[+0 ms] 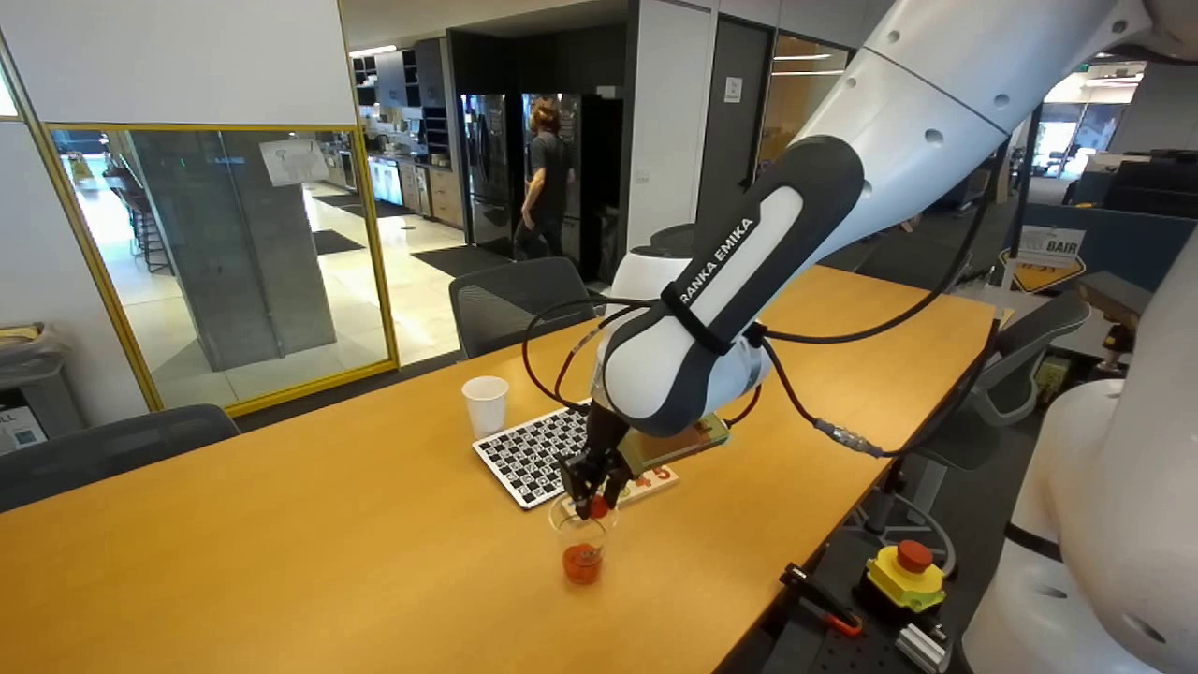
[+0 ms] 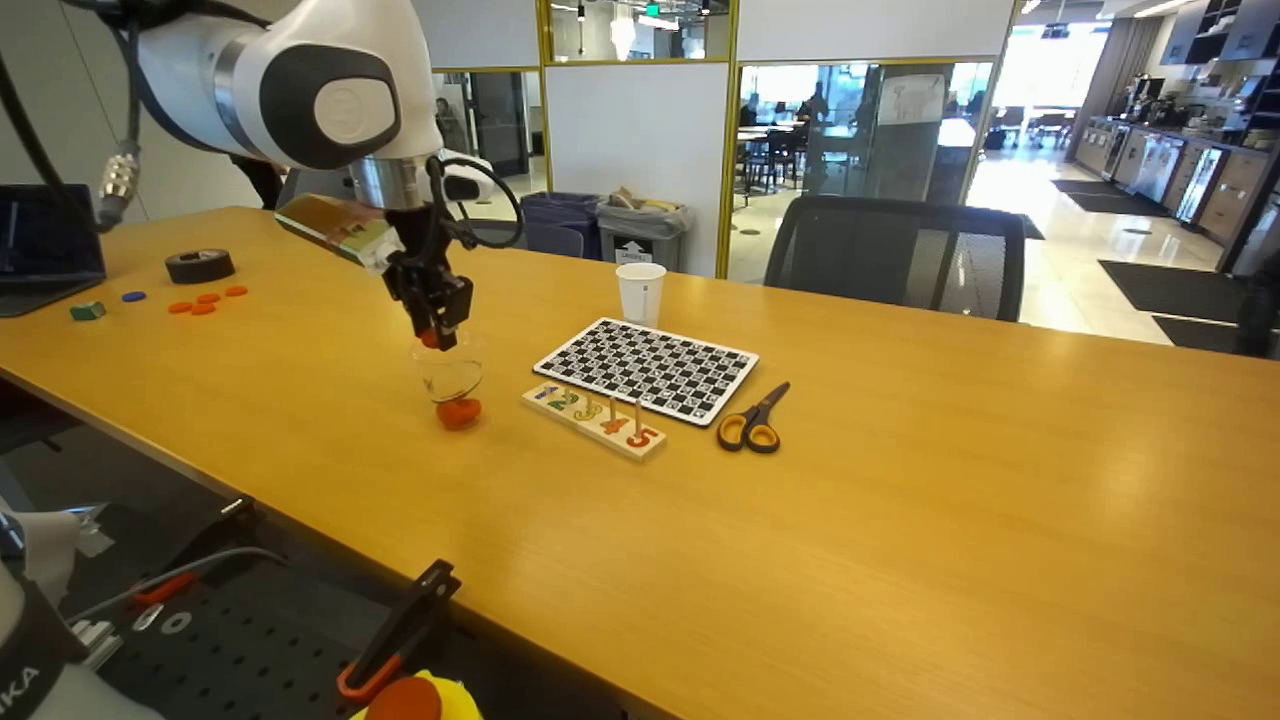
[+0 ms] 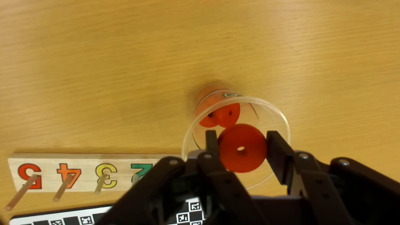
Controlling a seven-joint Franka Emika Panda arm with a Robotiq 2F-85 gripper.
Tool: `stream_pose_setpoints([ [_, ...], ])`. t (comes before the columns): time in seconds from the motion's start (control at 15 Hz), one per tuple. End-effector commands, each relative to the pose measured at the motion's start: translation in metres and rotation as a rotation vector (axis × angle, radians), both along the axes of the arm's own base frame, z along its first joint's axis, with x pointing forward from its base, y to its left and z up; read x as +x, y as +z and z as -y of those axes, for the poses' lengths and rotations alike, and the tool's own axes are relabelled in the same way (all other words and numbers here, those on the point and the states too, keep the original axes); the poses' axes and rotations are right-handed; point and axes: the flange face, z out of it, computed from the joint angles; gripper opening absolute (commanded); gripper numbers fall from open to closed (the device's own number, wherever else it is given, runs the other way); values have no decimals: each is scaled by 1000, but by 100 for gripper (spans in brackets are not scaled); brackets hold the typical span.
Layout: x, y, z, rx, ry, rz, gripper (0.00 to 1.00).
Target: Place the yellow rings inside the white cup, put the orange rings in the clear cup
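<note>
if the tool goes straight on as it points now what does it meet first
Probably the orange rings lying low inside the clear cup: the tool points into its mouth. Depth is unclear, so the cup's rim or side may come first.

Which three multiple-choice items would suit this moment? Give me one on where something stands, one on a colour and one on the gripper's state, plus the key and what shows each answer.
1. Where does the white cup stand?
A) Beside the checkerboard
B) In the middle of the checkerboard
C) On the floor

2. What colour is the numeral 3 on the wooden peg board?
A) Blue
B) Purple
C) Yellow

3. What is the state of the gripper?
A) Open, holding nothing
B) Shut on an orange-red ring
C) Shut on the white cup

Key:
1: A, since an exterior view shows the cup upright next to the checkerboard's edge.
2: C, since the wrist view shows that numeral filled in yellow.
3: B, since the wrist view shows the ring between the two fingers.
</note>
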Motion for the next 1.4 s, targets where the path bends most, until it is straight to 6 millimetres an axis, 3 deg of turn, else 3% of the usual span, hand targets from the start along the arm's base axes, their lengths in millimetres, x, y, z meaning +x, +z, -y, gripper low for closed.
stream_pose_setpoints([
  [0.0, 13, -2, 1, -9, -25, 36, 69],
  [0.13, 16, -5, 6, -20, -38, 41, 76],
  [0.33, 16, -4, 13, -44, -56, 49, 100],
  [0.53, 8, 14, 19, -93, -55, 29, 100],
  [0.87, -31, 70, 17, -189, -32, -37, 99],
  [1.33, -92, 169, 19, -185, -85, -56, 100],
])
